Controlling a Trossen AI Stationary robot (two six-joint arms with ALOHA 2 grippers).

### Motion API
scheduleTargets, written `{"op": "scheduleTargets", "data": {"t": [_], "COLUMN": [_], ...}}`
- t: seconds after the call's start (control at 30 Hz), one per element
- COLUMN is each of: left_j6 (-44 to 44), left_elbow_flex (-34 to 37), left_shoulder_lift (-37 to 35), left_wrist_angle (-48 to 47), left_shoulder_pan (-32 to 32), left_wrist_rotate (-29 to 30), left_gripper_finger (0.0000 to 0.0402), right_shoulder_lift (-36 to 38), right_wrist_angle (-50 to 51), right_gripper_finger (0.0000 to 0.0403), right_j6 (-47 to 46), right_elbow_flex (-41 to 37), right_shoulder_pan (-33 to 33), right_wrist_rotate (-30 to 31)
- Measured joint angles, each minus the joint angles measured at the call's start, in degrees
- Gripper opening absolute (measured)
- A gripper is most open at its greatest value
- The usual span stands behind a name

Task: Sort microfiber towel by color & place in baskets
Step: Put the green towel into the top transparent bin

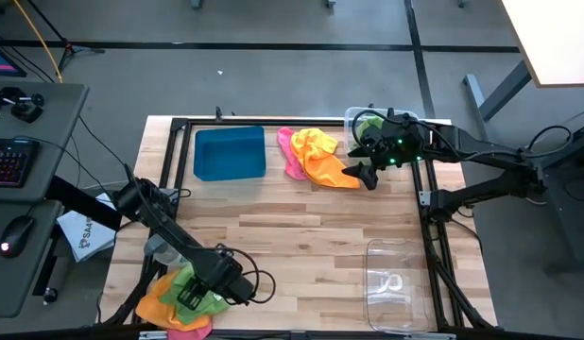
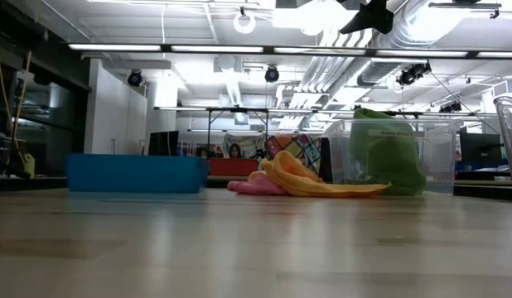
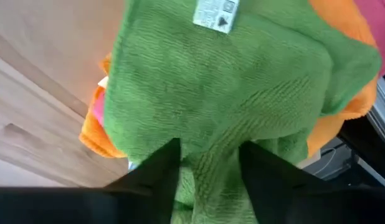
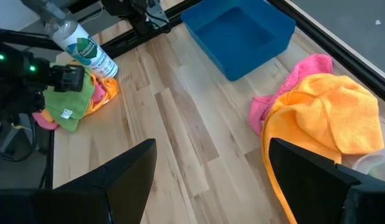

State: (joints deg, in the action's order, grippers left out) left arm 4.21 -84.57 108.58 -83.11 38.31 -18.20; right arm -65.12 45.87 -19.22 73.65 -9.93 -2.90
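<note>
Pale wood planks form the table (image 1: 301,236), framed by a dark metal rail, with a workshop of white ducts and ceiling lights behind it. Left gripper (image 3: 208,163): its dark fingers (image 3: 161,168) pinch a fold of a lime green towel (image 3: 230,93), a looped, ribbed microfiber cloth bearing a small white sewn label (image 3: 215,12) whose print cannot be read. Directly beneath that cloth lie an orange towel (image 3: 99,140) and a sliver of pink. Beside this pile stands a clear bottle (image 4: 85,48) with a green-and-white label; its writing is too small to read. Right gripper (image 4: 208,162): fingers spread wide and holding nothing, hovering well across the table from the left one. Just below and ahead of it lies a crumpled orange cloth (image 4: 332,112) draped over a pink cloth (image 4: 304,71). Beyond these sits a shallow teal tray (image 4: 242,31), rectangular with smooth plastic walls. Close behind the right gripper, a clear bin (image 2: 438,153) with a white label strip, unreadable, holds a green cloth (image 2: 388,157). A second clear bin (image 1: 398,283) stands at the near right corner of the table.
</note>
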Motion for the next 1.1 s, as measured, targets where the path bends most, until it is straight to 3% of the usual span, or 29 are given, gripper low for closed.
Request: {"op": "scheduleTargets", "data": {"t": [0.13, 0.3, 0.4, 0.57, 0.67, 0.73, 0.9, 1.1], "left_j6": [-0.07, 2.77, 4.43, 2.37, -3.76, -9.75, -23.61, -28.32], "left_elbow_flex": [-1.14, -8.93, -19.02, -37.71, -43.75, -45.18, -44.56, -40.97], "left_shoulder_lift": [-1.73, -6.4, -9.24, -10.2, -10.3, -10.18, -9.14, -4.05], "left_wrist_angle": [-0.8, -2.24, -4.01, -1.32, 6.59, 12.98, 31.23, 54.11], "left_shoulder_pan": [-1.31, -5.2, -9.98, -19.56, -26.2, -30.56, -40.52, -52.36], "left_wrist_rotate": [-3.02, -1.4, 5.79, 25.16, 32.97, 35.14, 33.28, 15.71], "left_gripper_finger": [0.0018, 0.0003, 0.0002, 0.0001, 0.0001, 0.0001, 0.0, 0.0], "right_shoulder_lift": [0.0, 0.11, 0.97, 4.6, 7.45, 9.24, 12.62, 14.75], "right_wrist_angle": [-0.02, -0.42, -1.23, -6.53, -9.92, -12.43, -19.28, -23.64], "right_gripper_finger": [0.0307, 0.0307, 0.0307, 0.0307, 0.0307, 0.0307, 0.0307, 0.0307], "right_j6": [-0.29, 0.04, 1.65, 3.38, 4.68, 5.19, 6.21, 6.45], "right_elbow_flex": [0.0, 0.03, 0.74, 2.58, 3.74, 4.37, 4.67, 4.72], "right_shoulder_pan": [0.0, -0.04, -0.05, -0.08, -0.44, -0.94, -2.21, -3.97], "right_wrist_rotate": [1.07, 1.25, 0.28, -0.63, -0.56, -0.02, 3.28, 7.04]}}
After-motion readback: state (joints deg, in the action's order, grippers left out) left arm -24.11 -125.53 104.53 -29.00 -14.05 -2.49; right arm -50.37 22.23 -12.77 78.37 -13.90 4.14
